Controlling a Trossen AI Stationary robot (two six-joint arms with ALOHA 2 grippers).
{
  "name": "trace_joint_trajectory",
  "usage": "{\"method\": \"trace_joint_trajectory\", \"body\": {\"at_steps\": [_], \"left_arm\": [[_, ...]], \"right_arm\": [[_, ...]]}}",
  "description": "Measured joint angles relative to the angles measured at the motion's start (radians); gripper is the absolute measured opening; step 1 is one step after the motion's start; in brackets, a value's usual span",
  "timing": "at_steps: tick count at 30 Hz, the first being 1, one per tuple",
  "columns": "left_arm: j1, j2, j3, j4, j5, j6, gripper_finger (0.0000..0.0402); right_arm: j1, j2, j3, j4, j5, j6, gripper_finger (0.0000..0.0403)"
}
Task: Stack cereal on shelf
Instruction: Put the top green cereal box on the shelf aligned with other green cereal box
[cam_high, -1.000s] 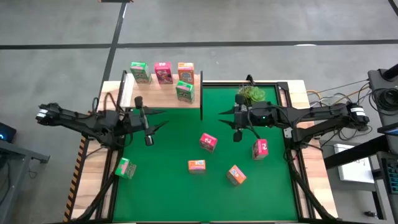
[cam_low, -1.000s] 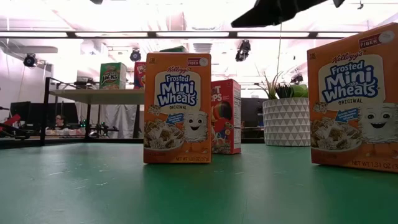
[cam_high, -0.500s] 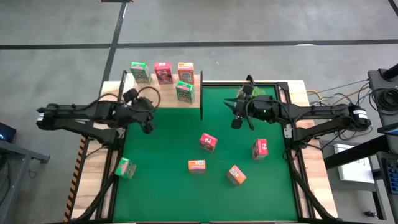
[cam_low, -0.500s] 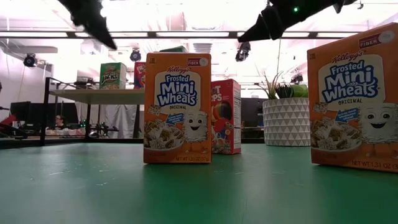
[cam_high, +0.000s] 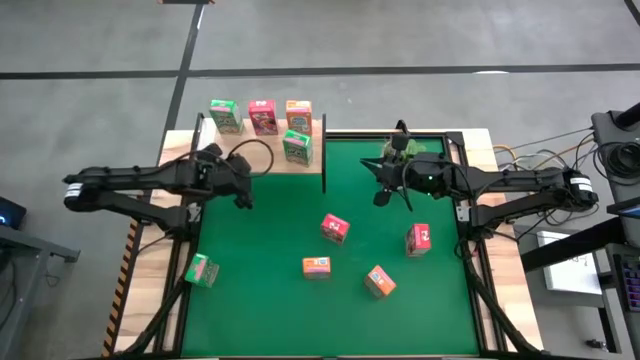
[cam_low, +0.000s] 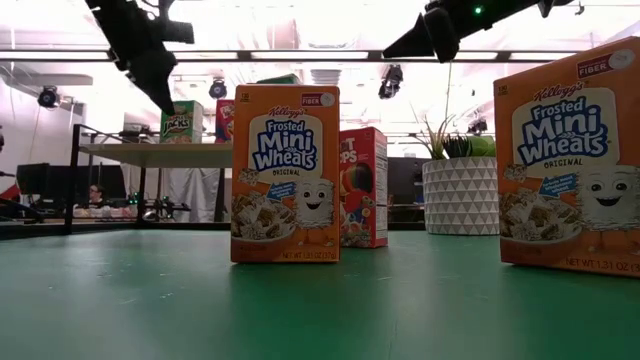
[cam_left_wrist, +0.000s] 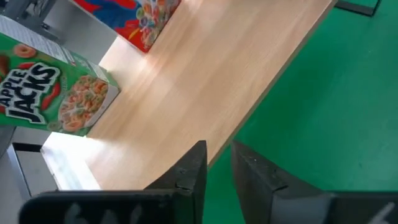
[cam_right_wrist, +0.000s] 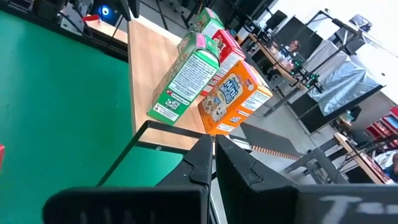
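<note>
The light-wood shelf (cam_high: 255, 158) stands at the table's far left. On its top rest a green (cam_high: 225, 115), a pink (cam_high: 262, 117), an orange (cam_high: 298, 113) and a second green cereal box (cam_high: 296, 146). Two pink boxes (cam_high: 335, 228) (cam_high: 419, 239) and two orange ones (cam_high: 317, 267) (cam_high: 379, 282) stand on the green mat. Another green box (cam_high: 201, 270) stands at the mat's left edge. My left gripper (cam_high: 243, 196) (cam_left_wrist: 217, 168) hangs tipped downward over the shelf's near edge, a narrow gap between its fingers, holding nothing. My right gripper (cam_high: 380, 196) (cam_right_wrist: 212, 155) hovers shut and empty near the plant.
A potted plant (cam_high: 405, 152) in a white pot (cam_low: 460, 195) stands at the mat's far side, right of the shelf's dark upright (cam_high: 324, 150). The mat's near part is bare. Desks and equipment fill the room behind.
My left gripper has moved toward the far edge and the shelf, tipped from level to pointing downward, and its fingers have closed from wide to a narrow gap. My right gripper has shut its fingers and moved a little toward the far edge. No box has moved.
</note>
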Motion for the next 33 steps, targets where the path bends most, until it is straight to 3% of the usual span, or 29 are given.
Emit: {"method": "trace_joint_trajectory", "body": {"at_steps": [7,16,24,28,33], "left_arm": [[0.001,0.05,-0.001,0.009,0.0,-0.014,0.0038],[0.001,0.11,-0.071,0.146,-0.003,0.012,0.0038],[0.001,0.09,-0.071,0.151,-0.003,0.004,0.0038],[-0.003,0.077,-0.019,0.158,0.017,0.015,0.0038],[-0.005,0.076,0.085,0.286,0.137,0.195,0.0038]], "right_arm": [[0.0,0.0,-0.005,0.0,0.0,-0.026,0.0009],[0.0,0.0,-0.005,0.0,-0.001,-0.029,0.0009],[0.0,0.0,-0.005,0.0,-0.002,-0.024,0.0009],[0.0,0.0,-0.005,0.0,-0.002,-0.017,0.0009],[0.0,0.0,-0.005,-0.001,-0.046,-0.016,0.0009]]}}
